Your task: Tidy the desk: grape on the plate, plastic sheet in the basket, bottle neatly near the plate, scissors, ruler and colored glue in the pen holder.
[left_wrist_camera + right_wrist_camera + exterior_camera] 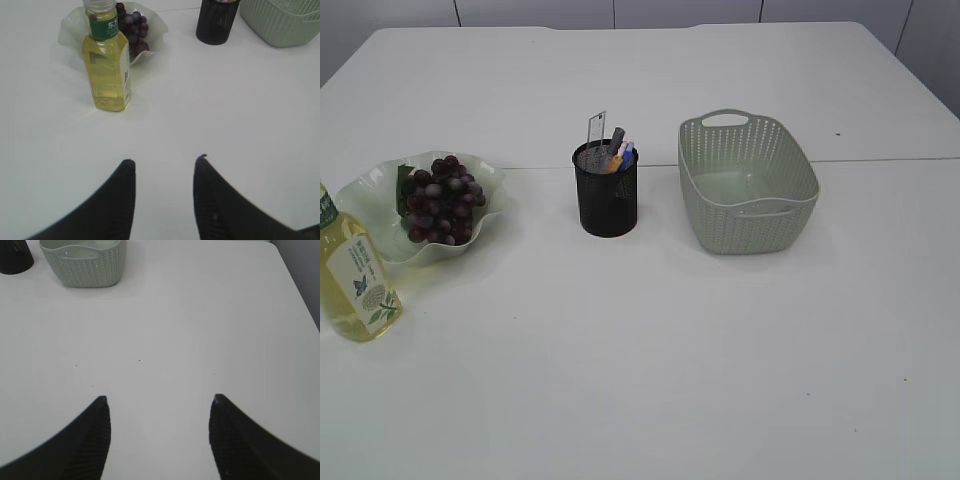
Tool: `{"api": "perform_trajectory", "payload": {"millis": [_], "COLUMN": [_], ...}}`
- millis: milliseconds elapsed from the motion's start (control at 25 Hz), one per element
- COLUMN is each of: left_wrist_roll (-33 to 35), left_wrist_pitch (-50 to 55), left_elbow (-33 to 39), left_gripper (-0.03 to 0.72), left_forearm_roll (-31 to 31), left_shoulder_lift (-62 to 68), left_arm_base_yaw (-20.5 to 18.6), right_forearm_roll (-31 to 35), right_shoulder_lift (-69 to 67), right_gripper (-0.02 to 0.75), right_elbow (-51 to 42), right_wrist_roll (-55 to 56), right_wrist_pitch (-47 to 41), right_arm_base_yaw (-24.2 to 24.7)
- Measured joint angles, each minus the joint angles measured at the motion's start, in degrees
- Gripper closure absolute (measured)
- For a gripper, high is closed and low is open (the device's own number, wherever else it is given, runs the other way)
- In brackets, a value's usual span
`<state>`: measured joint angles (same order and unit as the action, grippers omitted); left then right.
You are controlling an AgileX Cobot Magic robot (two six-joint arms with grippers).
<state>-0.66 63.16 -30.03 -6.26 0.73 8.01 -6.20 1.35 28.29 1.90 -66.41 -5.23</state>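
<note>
Dark grapes (440, 200) lie on the wavy clear plate (370, 190) at the left. Just in front of the plate stands the bottle (355, 285), upright, holding yellow liquid. The black mesh pen holder (605, 205) at the centre holds a clear ruler (596, 128), a grey handle that may be the scissors (617, 135), and colored glue sticks (623, 155). A faint glossy film shows inside the green basket (750, 215); I cannot tell whether it is the plastic sheet. My left gripper (165, 162) is open and empty, well short of the bottle (106, 65). Over bare table, my right gripper (160, 400) is open and empty.
Neither arm appears in the exterior view. In the left wrist view the plate (70, 32), pen holder (215, 22) and basket (285, 25) line the far side. The right wrist view has the basket (85, 270) far ahead at the left and the table's edge at the right.
</note>
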Motion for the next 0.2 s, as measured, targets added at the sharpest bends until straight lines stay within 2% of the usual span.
{"api": "perform_trajectory", "payload": {"millis": [200], "left_wrist_roll": [0.0], "left_wrist_pitch": [0.0], "left_elbow": [0.0], "left_gripper": [0.412], "left_forearm_roll": [0.0], "left_shoulder_lift": [0.0], "left_arm_base_yaw": [-0.8], "right_forearm_roll": [0.0], "right_shoulder_lift": [0.0], "right_gripper": [0.281], "right_elbow": [0.0], "right_wrist_roll": [0.0], "right_wrist_pitch": [0.0], "right_arm_base_yaw": [0.0]}}
